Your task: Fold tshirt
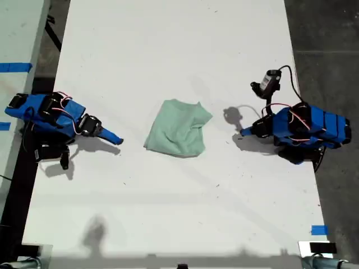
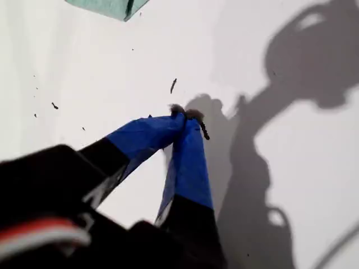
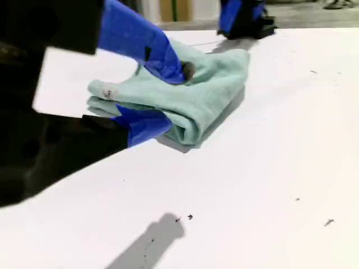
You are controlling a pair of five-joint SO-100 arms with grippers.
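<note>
Both claws off bundled tshirt (image 1: 178, 129) on tabletop (image 1: 168, 213): my first claw (image 2: 185, 115) clenched empty, my second claw (image 3: 176, 96) released. Fold seemingly finished; next, check neatness.

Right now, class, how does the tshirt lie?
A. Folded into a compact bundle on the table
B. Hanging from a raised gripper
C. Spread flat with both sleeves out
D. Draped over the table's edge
A: the tshirt sits as a small layered bundle on the white table, and the second wrist view shows its stacked folds.

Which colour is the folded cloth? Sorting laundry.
Pale mint green, plain folded cloth t-shirt; exterior view shows it best.
</note>
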